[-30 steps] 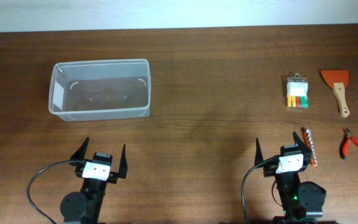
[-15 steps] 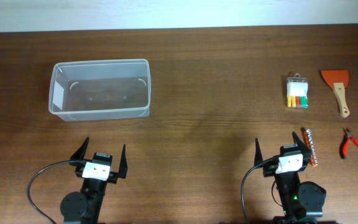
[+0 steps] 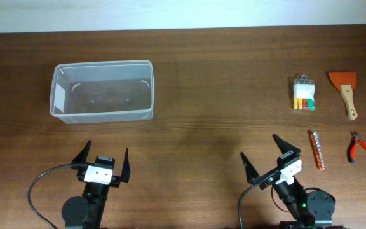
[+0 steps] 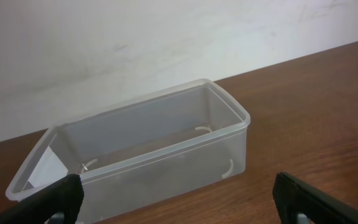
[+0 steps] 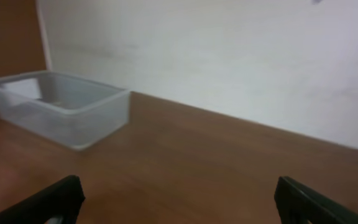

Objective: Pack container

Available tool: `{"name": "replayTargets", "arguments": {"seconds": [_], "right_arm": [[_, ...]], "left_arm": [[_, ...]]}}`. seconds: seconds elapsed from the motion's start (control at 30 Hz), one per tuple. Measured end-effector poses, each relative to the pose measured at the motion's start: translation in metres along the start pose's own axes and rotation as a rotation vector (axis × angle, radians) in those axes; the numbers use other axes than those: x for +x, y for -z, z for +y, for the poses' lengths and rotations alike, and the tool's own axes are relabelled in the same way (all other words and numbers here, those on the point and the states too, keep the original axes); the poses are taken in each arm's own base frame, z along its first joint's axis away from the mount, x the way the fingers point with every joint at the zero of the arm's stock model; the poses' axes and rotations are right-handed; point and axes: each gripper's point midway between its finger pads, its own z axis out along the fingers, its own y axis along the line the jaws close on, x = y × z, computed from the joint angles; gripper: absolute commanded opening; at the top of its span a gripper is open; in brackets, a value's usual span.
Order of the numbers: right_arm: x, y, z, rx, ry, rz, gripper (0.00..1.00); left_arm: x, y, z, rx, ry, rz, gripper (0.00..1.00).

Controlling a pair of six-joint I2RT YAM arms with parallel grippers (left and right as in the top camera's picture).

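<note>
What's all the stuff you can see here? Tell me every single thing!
table: one, dark brown wood, under everything
container: one, clear plastic, far left of the table, nothing inside
small case: one, clear with yellow, green and red pieces inside, far right
scraper: one, orange blade with a pale wooden handle, right of the small case
thin rod: one, orange and silver, right side, nearer the robot than the case
pliers: one, red handles, right of the thin rod
left gripper: one, black, open, near edge, in front of the container
right gripper: one, black, open, near edge, left of the thin rod
</note>
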Motion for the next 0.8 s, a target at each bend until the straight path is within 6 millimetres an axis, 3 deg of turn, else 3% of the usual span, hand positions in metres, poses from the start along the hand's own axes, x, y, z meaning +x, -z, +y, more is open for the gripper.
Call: {"name": "replayTargets", "arguments": {"seconds": [0.07, 0.17, 0.3, 0.53, 0.67, 0.8], "right_arm": [[-0.012, 0.001, 0.002, -0.015, -0.004, -0.010, 0.99], [-0.051, 0.002, -0.001, -0.005, -0.001, -0.026, 0.99], [-0.091, -0.006, -0.019, 0.051, -0.028, 0.095, 0.99], [-0.110, -0.041, -0.052, 0.071, -0.219, 0.557, 0.99], [-0.115, -0.060, -0.062, 0.054, -0.306, 0.690, 0.99], [-0.117, -0.087, -0.063, -0.016, -0.375, 0.717, 0.99]], "left_arm": [[0.000, 0.000, 0.000, 0.000, 0.000, 0.000, 0.99], [0.000, 0.000, 0.000, 0.000, 0.000, 0.000, 0.99], [0.000, 0.000, 0.000, 0.000, 0.000, 0.001, 0.99], [0.000, 0.000, 0.001, -0.003, 0.000, 0.001, 0.99], [0.000, 0.000, 0.001, -0.004, 0.000, 0.002, 0.99], [0.000, 0.000, 0.001, -0.003, 0.000, 0.001, 0.99]]}}
